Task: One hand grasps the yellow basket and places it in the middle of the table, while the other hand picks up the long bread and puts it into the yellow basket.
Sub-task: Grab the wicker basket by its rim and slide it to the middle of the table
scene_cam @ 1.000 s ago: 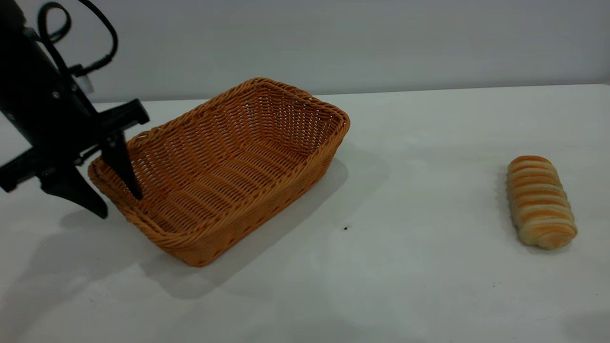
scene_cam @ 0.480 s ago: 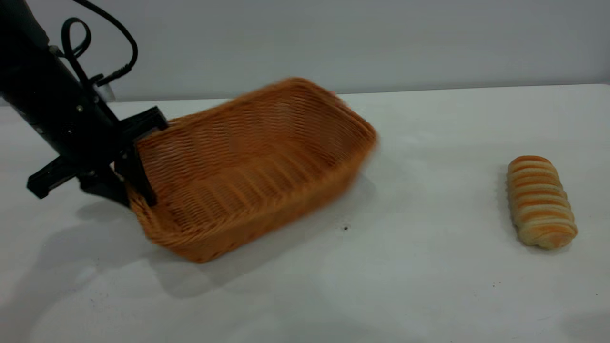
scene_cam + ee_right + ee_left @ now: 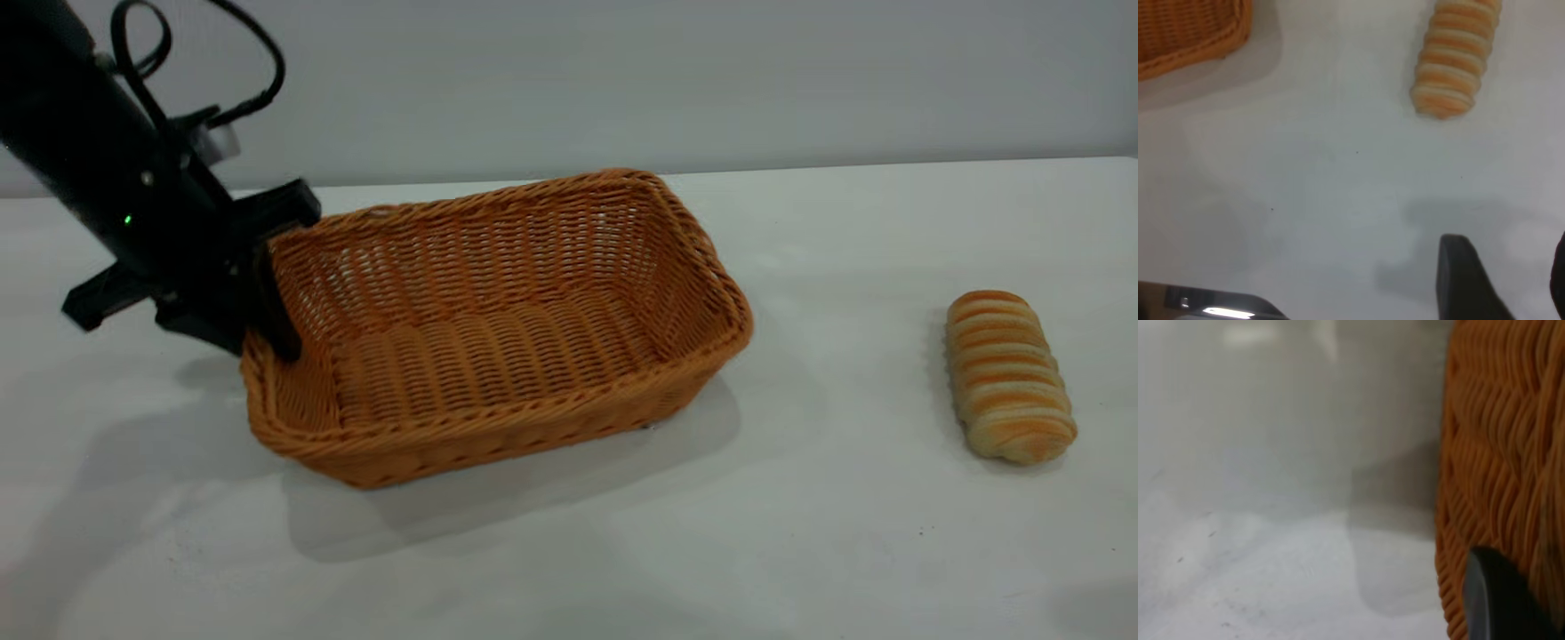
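The left gripper [image 3: 258,324] clamps the yellow basket [image 3: 498,329] rim (dragging step); next, release; the long bread [image 3: 1009,375] waits beside the basket.

Bread [image 3: 1456,59] lying on the table [image 3: 1325,180]; basket [image 3: 1188,30] corner well apart; right gripper [image 3: 1501,280] fingers spread above bare tabletop.

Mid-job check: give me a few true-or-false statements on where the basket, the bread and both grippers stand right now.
1. The left gripper grips the yellow basket at its left rim. True.
2. The long bread lies inside the basket. False: it lies on the table, right of the basket and apart from it.
3. The right gripper holds the bread. False: it is open and empty above bare table.
4. The basket is empty. True.
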### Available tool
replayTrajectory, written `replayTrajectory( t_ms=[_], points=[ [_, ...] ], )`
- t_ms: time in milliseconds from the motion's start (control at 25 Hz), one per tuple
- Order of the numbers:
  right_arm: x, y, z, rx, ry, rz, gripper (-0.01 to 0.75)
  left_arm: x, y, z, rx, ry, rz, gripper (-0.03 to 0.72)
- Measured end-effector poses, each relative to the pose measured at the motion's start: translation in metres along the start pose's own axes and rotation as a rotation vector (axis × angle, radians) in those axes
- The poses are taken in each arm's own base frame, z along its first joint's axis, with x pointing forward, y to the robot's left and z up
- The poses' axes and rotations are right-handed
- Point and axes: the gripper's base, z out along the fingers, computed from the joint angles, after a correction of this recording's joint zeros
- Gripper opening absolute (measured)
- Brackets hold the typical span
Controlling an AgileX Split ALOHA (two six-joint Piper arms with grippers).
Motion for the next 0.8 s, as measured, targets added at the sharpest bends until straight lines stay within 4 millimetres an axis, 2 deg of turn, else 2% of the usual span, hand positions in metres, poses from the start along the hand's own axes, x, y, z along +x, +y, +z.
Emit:
replayTrajectory(
  t_ms=[360,800],
  points=[
    [0.0,0.0,0.0,0.0,0.0,0.0,0.361,0.017,-0.043,0.008,0.031,0.062,0.234,0.122],
    [0.0,0.0,0.0,0.001,-0.005,-0.03,0.361,0.018,-0.042,0.009,0.003,0.072,0.276,0.123]
  ],
)
